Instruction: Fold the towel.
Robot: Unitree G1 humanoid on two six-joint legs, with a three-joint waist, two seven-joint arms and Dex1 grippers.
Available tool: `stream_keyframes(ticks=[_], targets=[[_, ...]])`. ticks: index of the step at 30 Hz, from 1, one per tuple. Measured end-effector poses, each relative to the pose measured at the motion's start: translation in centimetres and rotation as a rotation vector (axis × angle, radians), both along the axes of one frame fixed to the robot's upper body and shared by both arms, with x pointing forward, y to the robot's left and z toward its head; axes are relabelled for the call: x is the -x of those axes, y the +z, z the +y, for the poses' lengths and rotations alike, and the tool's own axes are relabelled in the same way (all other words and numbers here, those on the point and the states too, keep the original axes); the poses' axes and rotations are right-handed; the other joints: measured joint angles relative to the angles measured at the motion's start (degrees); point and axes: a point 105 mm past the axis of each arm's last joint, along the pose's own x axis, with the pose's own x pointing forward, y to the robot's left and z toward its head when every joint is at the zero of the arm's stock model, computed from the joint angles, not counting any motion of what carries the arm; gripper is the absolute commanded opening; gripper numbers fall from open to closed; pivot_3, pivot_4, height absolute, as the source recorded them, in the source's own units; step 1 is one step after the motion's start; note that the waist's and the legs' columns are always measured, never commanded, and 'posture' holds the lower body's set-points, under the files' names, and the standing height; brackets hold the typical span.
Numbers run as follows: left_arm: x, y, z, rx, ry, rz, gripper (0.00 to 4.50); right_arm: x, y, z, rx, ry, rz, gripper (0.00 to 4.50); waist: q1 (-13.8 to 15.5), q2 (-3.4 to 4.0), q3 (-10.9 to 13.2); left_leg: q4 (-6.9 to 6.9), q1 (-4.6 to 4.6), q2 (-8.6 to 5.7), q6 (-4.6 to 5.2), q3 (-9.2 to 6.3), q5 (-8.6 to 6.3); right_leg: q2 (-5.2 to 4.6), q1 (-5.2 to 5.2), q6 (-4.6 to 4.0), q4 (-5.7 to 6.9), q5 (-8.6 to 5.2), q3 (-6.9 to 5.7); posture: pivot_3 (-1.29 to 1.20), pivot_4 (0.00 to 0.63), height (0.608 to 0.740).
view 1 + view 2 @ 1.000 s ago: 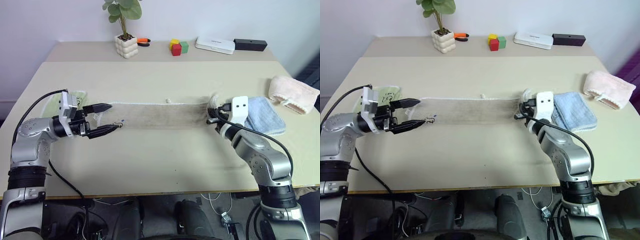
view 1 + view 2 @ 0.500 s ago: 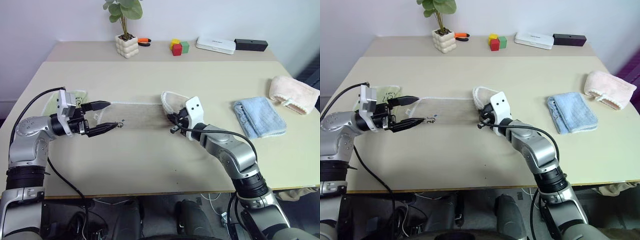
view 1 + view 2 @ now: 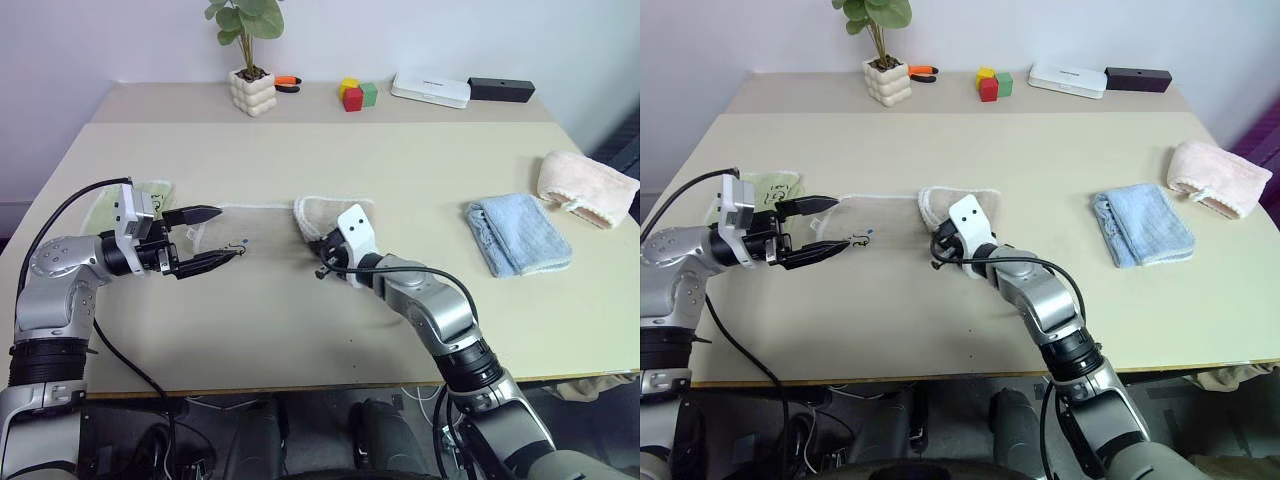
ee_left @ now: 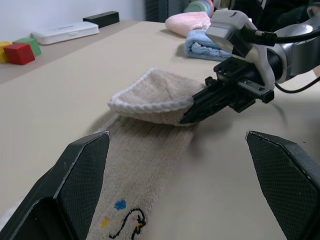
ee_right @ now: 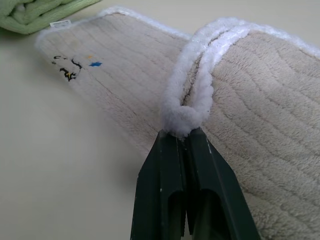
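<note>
A beige-grey towel is laid on a tan table, near the middle and toward the robot's left; its right end is doubled back over the flat part, so that a rounded fold edged in white cord is raised above the lower layer; that corded edge is seen pinched between the clenched fingers of the right gripper; the left gripper is held level over the towel's left end with its fingers spread apart and nothing between them; a small embroidered mark is seen on the towel just beside them; a folded green cloth is lying behind the left gripper; a folded blue cloth and a pink cloth are placed close together to the right; a potted plant and coloured blocks are set along the far edge.
</note>
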Motion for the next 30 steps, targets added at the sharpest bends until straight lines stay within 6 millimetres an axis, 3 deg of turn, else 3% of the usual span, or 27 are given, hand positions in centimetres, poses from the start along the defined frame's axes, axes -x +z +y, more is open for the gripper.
stream_keyframes(ticks=[6,7,9,16,19,23,26,29,30], targets=[[0.0,0.0,0.0,0.000,0.002,0.000,4.50,0.2,-0.1,0.7,0.025,0.044,-0.016,0.01,-0.03,0.00,0.00,-0.01,0.00,0.00,0.00,0.00,0.00,0.00,0.00,0.00,0.00,0.00,0.00,0.00,0.150,0.735],[0.0,0.0,0.0,0.000,0.002,0.000,4.50,0.4,-0.1,0.9,0.025,0.058,-0.013,0.26,-0.03,0.00,0.00,-0.01,0.00,0.00,0.00,0.00,0.00,0.00,0.00,0.00,0.00,0.00,0.00,0.00,0.150,0.735],[0.0,0.0,0.0,0.000,0.002,0.000,4.50,0.7,-0.2,1.4,0.022,0.092,-0.006,0.86,-0.02,0.00,0.00,-0.01,0.00,0.00,0.00,0.00,0.00,0.00,0.00,0.00,0.00,0.00,0.00,0.00,0.150,0.735],[0.0,0.0,0.0,0.000,0.000,-0.001,4.50,0.7,-0.1,1.5,0.014,0.097,-0.009,4.33,0.00,0.00,0.00,0.00,0.00,0.00,0.00,0.00,0.00,0.00,0.00,0.00,0.00,0.00,0.00,0.00,0.150,0.735],[-0.1,0.1,-0.1,0.000,-0.002,-0.004,4.50,0.9,0.6,1.4,-0.016,0.119,-0.013,4.43,0.03,0.00,0.00,0.00,-0.01,0.00,0.00,0.01,0.00,0.00,0.00,0.00,0.00,0.00,0.00,0.00,0.150,0.735],[-0.3,0.1,-0.4,0.015,-0.002,0.000,4.50,2.8,2.9,1.8,-0.124,0.255,-0.028,4.43,0.08,0.00,0.00,0.00,0.00,0.00,0.00,0.00,0.00,0.00,0.00,0.00,0.00,0.00,0.00,0.00,0.150,0.735],[-0.5,0.3,-0.8,0.023,-0.008,-0.007,4.50,2.3,4.4,0.9,-0.197,0.237,-0.044,4.43,0.19,0.00,0.00,0.02,0.00,-0.01,0.00,0.00,0.00,-0.01,0.03,0.00,0.00,0.00,-0.01,0.00,0.150,0.735],[-0.5,0.0,-1.2,0.028,-0.020,0.000,4.50,0.2,6.5,-0.9,-0.266,0.141,-0.081,3.62,0.07,0.01,0.00,0.01,0.01,-0.01,0.00,0.00,0.00,0.00,0.02,0.00,0.01,0.00,-0.01,0.00,0.150,0.735],[-0.5,0.0,-1.4,0.030,-0.024,0.002,4.50,-0.5,7.0,-1.6,-0.275,0.108,-0.099,3.07,0.07,0.00,0.00,0.01,0.01,0.00,0.00,0.00,0.00,0.01,0.02,0.00,0.01,0.00,-0.01,0.00,0.150,0.735]])
